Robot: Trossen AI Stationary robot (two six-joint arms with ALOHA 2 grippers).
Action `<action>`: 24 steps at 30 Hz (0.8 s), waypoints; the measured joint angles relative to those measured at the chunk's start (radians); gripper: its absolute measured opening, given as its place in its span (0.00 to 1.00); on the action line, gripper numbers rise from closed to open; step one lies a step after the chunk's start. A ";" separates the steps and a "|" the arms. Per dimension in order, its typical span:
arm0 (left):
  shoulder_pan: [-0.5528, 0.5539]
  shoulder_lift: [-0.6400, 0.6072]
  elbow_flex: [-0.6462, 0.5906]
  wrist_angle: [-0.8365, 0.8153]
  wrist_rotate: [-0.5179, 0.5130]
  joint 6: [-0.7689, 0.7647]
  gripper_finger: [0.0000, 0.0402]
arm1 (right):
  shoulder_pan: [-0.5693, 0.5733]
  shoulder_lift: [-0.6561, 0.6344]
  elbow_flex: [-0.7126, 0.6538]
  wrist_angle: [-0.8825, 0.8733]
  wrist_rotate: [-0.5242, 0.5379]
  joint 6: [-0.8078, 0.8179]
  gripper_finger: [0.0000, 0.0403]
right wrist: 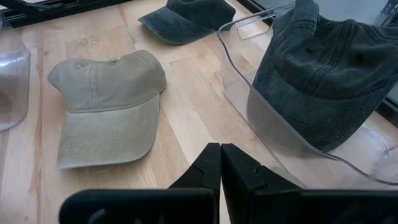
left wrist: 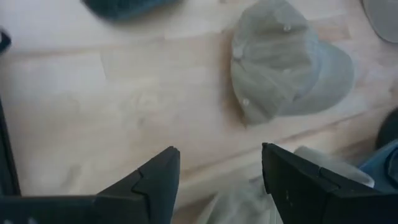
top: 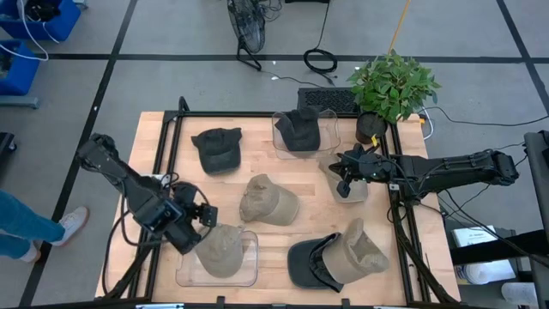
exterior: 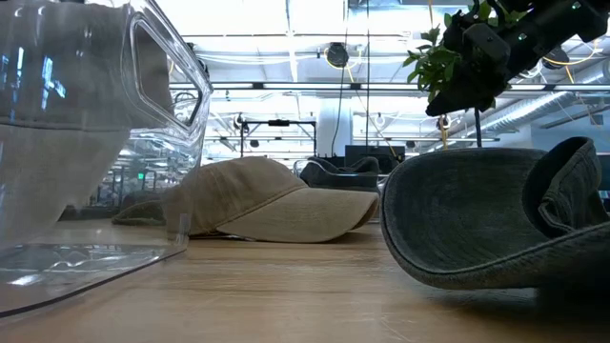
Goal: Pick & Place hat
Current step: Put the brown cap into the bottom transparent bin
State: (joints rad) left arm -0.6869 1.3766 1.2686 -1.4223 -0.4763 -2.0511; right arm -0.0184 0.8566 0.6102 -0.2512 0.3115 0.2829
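On the wooden table [top: 163,137], a tan hat [top: 220,251] sits in its clear bin [top: 247,273] — left gripper [top: 204,216] jaws released beside it, right gripper [top: 343,176] jaws clenched empty.

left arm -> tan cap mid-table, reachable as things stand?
Probably yes. The left claw is open over the clear bin at the near left, and the tan cap lies flat on bare wood just beyond it, nothing between them. The right claw is shut, off at the right side.
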 joint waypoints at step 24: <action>0.403 -0.003 0.000 0.553 -0.010 1.323 0.05 | 0.000 0.000 0.000 -0.001 0.000 0.000 0.00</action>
State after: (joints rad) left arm -0.2836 1.3739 1.2690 -0.8697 -0.4867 -0.7277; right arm -0.0185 0.8566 0.6105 -0.2523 0.3115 0.2829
